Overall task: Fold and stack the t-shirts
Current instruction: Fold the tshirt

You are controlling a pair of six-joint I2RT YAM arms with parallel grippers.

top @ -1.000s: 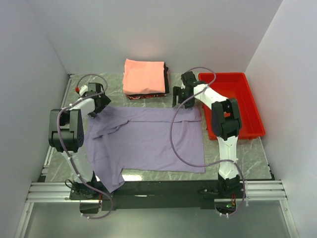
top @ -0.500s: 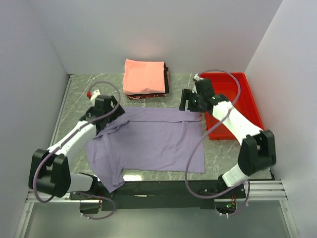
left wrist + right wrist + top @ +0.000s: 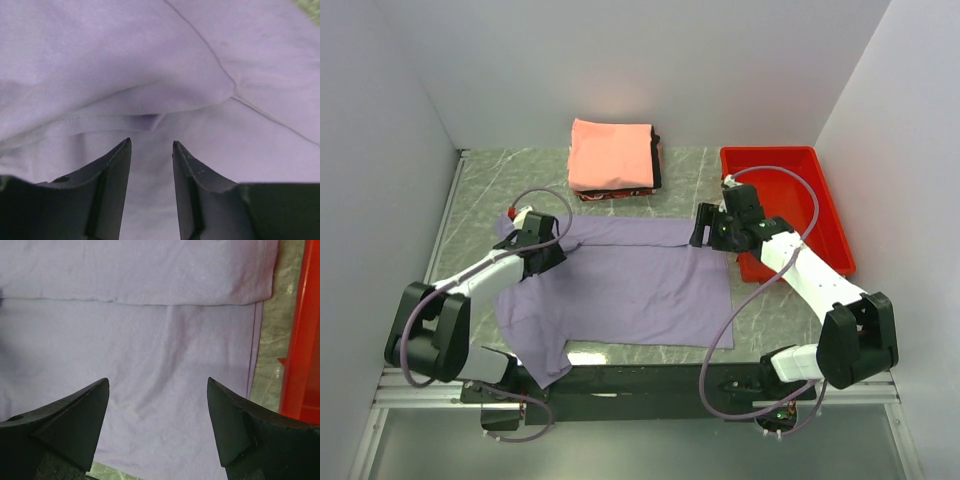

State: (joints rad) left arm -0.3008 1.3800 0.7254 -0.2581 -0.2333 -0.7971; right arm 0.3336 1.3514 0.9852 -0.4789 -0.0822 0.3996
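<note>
At 12 o'clock of left gripper [image 3: 150, 143]: fold of lavender t-shirt [image 3: 150, 60], running 9-to-3; jaws part-open, nothing pinched. Right gripper [image 3: 157, 381] wide open.

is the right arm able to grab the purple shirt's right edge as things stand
Probably yes: the right gripper hangs open over the lavender t-shirt near that edge, nothing between; the red tray sits beside.

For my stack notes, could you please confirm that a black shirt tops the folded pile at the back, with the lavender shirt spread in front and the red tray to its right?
Not quite: a salmon-pink shirt tops the folded pile, with black showing only at its edge, as the top external view shows. The lavender shirt does lie spread in front, and the red tray is to its right.
</note>
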